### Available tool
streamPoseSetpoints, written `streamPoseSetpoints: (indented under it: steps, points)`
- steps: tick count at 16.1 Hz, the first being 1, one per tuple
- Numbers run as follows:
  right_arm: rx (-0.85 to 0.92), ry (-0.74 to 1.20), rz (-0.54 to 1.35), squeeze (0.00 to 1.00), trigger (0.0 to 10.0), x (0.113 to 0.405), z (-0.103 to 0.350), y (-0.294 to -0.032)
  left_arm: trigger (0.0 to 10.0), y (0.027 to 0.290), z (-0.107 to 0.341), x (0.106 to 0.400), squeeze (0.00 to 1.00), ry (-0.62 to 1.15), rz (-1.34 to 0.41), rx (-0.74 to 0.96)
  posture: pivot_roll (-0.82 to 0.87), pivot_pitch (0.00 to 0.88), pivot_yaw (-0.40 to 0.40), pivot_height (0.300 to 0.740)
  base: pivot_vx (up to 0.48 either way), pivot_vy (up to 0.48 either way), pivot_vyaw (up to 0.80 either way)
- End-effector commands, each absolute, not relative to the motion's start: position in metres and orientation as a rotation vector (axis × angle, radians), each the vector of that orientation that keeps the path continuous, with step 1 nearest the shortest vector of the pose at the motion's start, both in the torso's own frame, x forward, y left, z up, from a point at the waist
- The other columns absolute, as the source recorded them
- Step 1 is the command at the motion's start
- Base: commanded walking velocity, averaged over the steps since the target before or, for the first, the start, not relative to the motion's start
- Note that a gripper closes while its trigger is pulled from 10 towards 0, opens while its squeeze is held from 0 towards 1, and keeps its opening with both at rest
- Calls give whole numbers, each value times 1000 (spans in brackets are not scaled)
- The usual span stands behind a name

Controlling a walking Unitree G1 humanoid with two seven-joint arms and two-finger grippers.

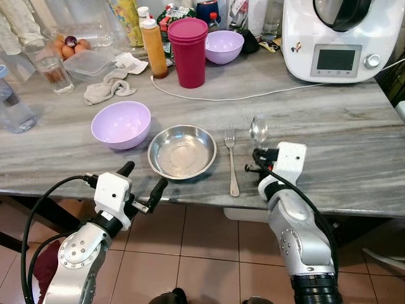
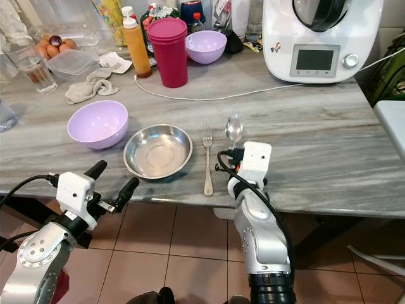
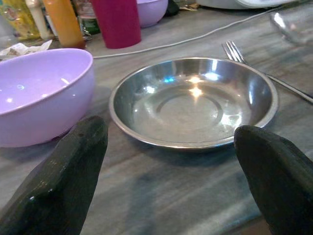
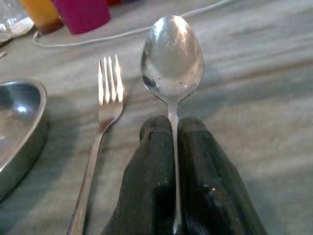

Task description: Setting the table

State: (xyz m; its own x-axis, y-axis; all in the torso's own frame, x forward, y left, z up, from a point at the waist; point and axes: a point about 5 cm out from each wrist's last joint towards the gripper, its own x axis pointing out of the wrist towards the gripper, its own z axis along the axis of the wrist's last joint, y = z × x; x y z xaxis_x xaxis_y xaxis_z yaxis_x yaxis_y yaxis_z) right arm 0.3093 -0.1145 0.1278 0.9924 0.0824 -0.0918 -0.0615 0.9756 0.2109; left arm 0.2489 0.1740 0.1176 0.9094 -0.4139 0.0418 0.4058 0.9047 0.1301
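1. A spoon [image 4: 171,56] was clamped by its handle between the two fingers of the right gripper [image 4: 175,128], its bowl pointing away from the robot, over the table [image 1: 354,145].
2. Its long axis ran parallel to the fork [image 1: 231,161] lying just to its left — the spot it seemed bound for lay right beside that fork.
3. A steel plate [image 1: 182,151] sat left of the fork, a lilac bowl [image 1: 121,124] beyond it.
4. The left gripper [image 1: 142,185] hovered at the table edge before the plate, fingers apart and holding nothing.

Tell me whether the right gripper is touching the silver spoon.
Touching. The right wrist view shows the right gripper clamped on the silver spoon, its thin handle pinched between the two black fingers.
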Motion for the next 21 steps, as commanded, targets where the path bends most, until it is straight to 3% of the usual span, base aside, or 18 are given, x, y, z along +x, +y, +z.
streamPoseSetpoints:
  steps: [1, 21]
  points:
    - [229, 119, 94, 0, 10000, 312, 128, -107, 10000, 175, 120, 246, 0, -70, -433, 130, -139, 175, 72, 740, 0, 0, 0]
    - [145, 248, 146, 0, 10000, 321, 110, -104, 10000, 161, 124, 242, 0, -70, -569, 49, -141, 165, 67, 740, 0, 0, 0]
